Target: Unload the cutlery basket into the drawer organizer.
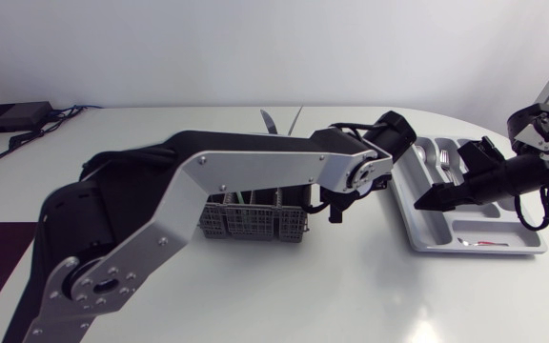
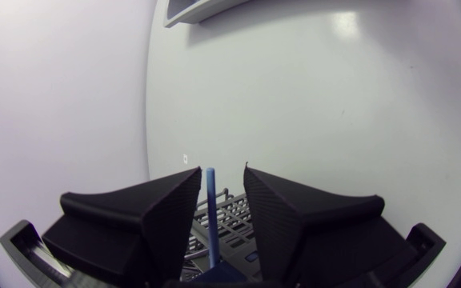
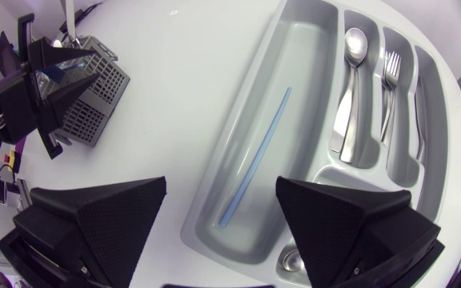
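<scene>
The white table (image 1: 255,295) carries everything. Our left arm (image 1: 255,167) crosses it from 7 o'clock towards the middle, and our right arm (image 1: 527,171) comes in at 3 o'clock.

The grey organizer tray (image 1: 427,233) lies at 3 o'clock from the dark mesh cutlery basket (image 1: 255,217), apart from it.

Our left gripper (image 2: 223,170) hangs over the basket's 3 o'clock end. Its fingers are released and stand apart. A thin blue stick (image 2: 210,216) stands upright between them, close against one finger, with a gap to the other. Mesh cells of the basket show just beneath.

Our right gripper (image 3: 222,182) hovers above the tray, fingers spread wide and holding nothing. Under it is the tray's long compartment, where a second blue stick (image 3: 254,160) lies lengthwise.

In the narrower compartments beside it, a spoon (image 3: 350,88) lies in one and a fork (image 3: 389,80) in the next. Another spoon bowl (image 3: 292,258) peeks out beside the right gripper's finger, in the tray's short end compartment.
</scene>
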Available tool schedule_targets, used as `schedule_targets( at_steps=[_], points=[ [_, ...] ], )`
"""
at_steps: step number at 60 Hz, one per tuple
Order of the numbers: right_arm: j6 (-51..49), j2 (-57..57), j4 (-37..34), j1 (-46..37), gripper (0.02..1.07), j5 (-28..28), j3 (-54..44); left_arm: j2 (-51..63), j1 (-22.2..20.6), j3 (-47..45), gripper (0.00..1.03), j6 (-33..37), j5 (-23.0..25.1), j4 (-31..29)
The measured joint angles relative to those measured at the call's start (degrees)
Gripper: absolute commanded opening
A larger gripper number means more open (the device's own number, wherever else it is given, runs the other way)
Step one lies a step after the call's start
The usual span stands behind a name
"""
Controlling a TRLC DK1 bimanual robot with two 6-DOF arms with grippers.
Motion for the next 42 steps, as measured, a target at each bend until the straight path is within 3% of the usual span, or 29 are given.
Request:
schedule_targets(
  at_steps=[11,42],
  points=[
    [0.0,0.0,0.0,0.0,1.01,0.0,-0.5,0.0,0.4,0.0,0.03,0.2,0.0,0.9],
    [0.0,0.0,0.1,0.0,1.01,0.0,-1.1,0.0,1.0,0.0,0.03,1.2,-0.2,1.6]
  ],
)
